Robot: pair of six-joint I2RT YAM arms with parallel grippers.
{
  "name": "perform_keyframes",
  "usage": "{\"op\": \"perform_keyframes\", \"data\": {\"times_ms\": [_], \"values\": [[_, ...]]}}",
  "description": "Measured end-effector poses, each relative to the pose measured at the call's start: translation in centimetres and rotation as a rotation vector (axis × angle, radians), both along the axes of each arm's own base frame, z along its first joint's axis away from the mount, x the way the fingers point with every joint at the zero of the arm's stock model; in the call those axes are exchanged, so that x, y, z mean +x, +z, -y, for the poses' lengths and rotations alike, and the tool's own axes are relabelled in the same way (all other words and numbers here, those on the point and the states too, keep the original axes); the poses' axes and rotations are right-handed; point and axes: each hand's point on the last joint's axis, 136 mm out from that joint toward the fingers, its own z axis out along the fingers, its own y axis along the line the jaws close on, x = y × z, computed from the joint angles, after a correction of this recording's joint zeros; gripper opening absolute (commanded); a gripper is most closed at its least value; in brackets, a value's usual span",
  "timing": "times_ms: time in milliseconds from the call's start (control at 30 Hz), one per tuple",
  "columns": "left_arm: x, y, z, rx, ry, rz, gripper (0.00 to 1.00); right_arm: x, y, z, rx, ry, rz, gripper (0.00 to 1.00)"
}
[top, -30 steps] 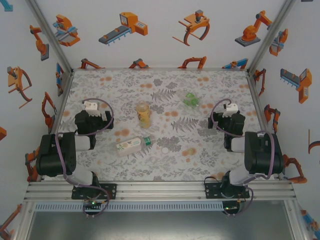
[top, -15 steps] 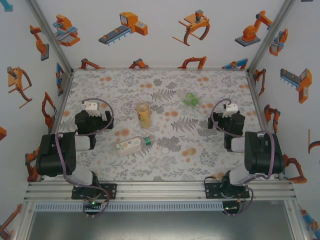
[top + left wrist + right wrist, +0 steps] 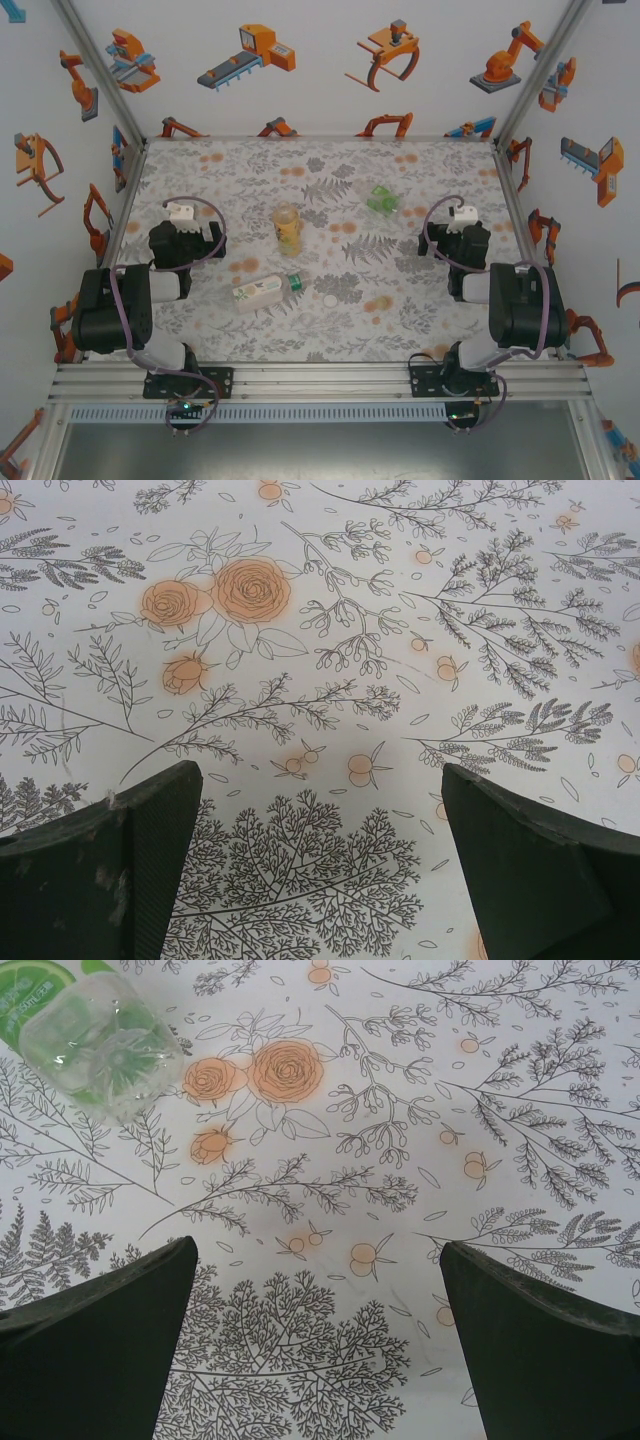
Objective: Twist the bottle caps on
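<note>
The white cap [image 3: 329, 299] lies loose on the floral table [image 3: 250, 170]. The green cap [image 3: 294, 281] is at its 10 o'clock, at the mouth of the toppled pale-labelled bottle [image 3: 258, 292]. The amber tea bottle [image 3: 287, 228] stands at 11 o'clock and the small green bottle [image 3: 382, 198] lies at 1. The left gripper [image 3: 320, 780] at 10 and the right gripper [image 3: 318, 1255] at 2 hang with jaws spread wide over bare cloth, well apart from both caps.

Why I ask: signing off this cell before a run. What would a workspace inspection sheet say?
Surface: floral table cover, flat.
Job's things: white cap loose on the cover; green cap at the neck of the lying pale-labelled bottle; whether screwed on, cannot tell.
Clutter: amber bottle upright; small green bottle lying.
Grippers: left gripper and right gripper open, holding nothing.
Cables: purple cables looped at both wrists.
Surroundings: walls printed with orange robots.
</note>
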Motion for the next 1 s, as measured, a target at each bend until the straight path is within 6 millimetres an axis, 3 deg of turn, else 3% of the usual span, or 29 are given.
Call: {"op": "perform_keyframes", "data": {"times_ms": [233,400,667,1000], "values": [[-0.2,0.0,-0.3,0.003,0.017,-0.027,0.97,-0.1,0.4,0.0,-0.001,-0.001,0.004,0.98],[0.2,2.3,-1.1,0.019,0.071,0.002,0.97,-0.6,2.8,0.1,-0.009,-0.008,0.065,0.97],[-0.9,4.7,-1.1,0.128,0.172,0.008,0.97,-1.8,6.3,-0.6,-0.017,0.005,0.122,0.93],[-1.6,8.4,-1.5,0.156,0.269,-0.012,0.97,-1.9,6.7,-3.1,-0.007,0.107,0.01,0.91]]}}
